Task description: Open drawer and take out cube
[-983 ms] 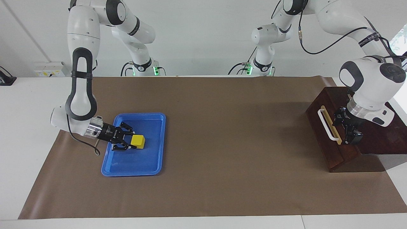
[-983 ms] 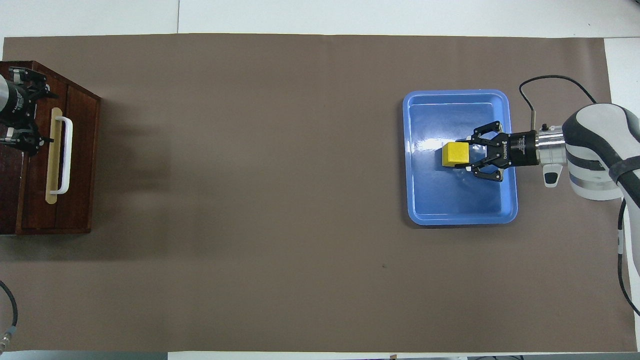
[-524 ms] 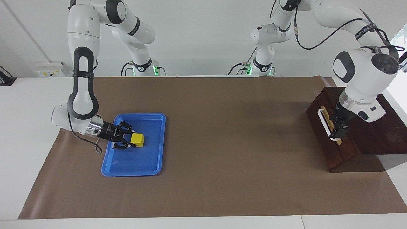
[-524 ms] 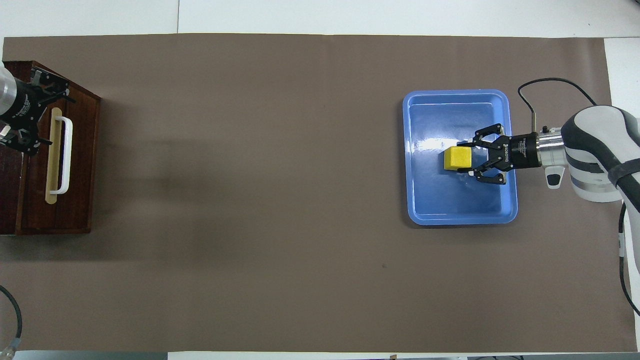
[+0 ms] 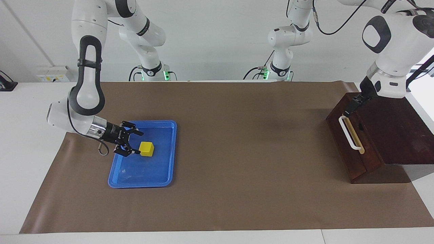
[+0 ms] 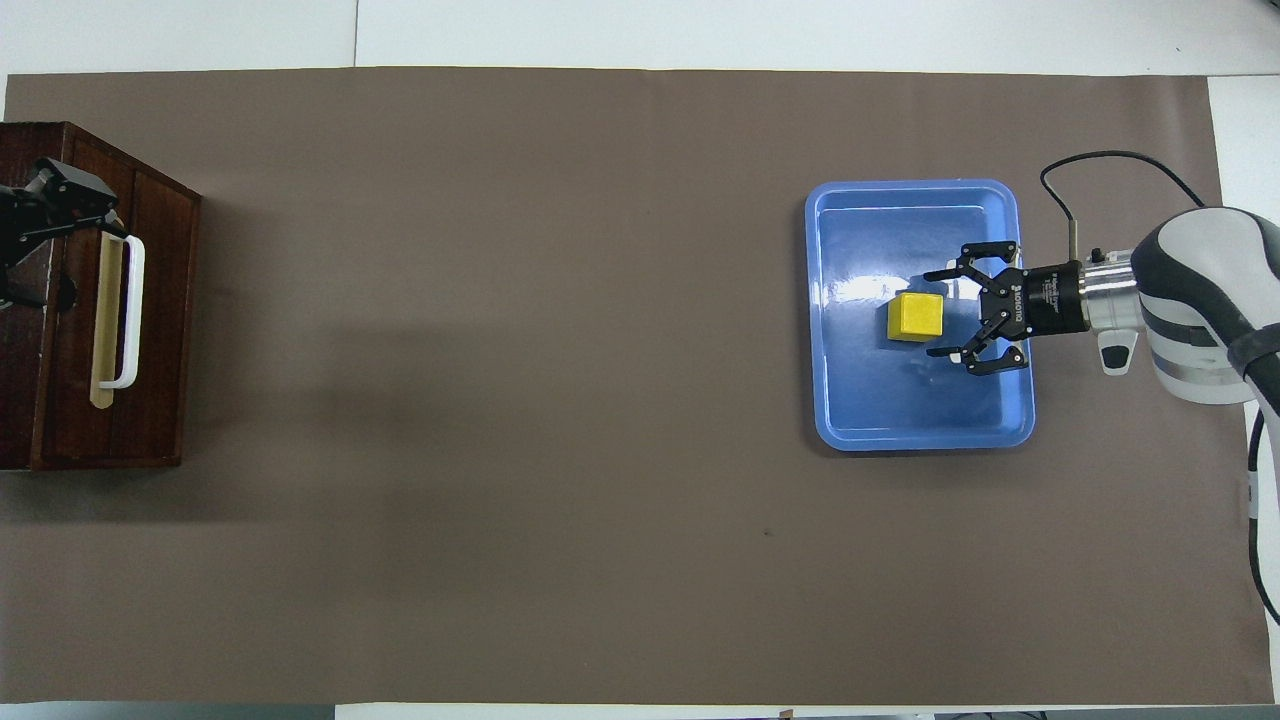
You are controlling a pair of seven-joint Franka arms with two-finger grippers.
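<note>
The yellow cube [image 5: 146,148] lies in the blue tray [image 5: 142,179] toward the right arm's end of the table; it also shows in the overhead view [image 6: 915,316]. My right gripper [image 5: 138,143] is open and empty, low over the tray [image 6: 920,415], its fingertips just beside the cube; it shows in the overhead view too [image 6: 930,314]. The drawer [image 5: 340,137] is shut, with its white bar handle [image 5: 350,135] on the front. My left gripper [image 5: 351,106] hangs over the box's top edge, above the handle's end [image 6: 128,250] farther from the robots.
The dark wooden box [image 5: 396,132] stands at the left arm's end of the table [image 6: 20,400]. A brown mat [image 5: 244,142] covers the table between box and tray.
My right gripper has drawn back from the cube and spread its fingers wider; the cube stays in the tray. My left gripper has risen from beside the handle to above the box's top edge.
</note>
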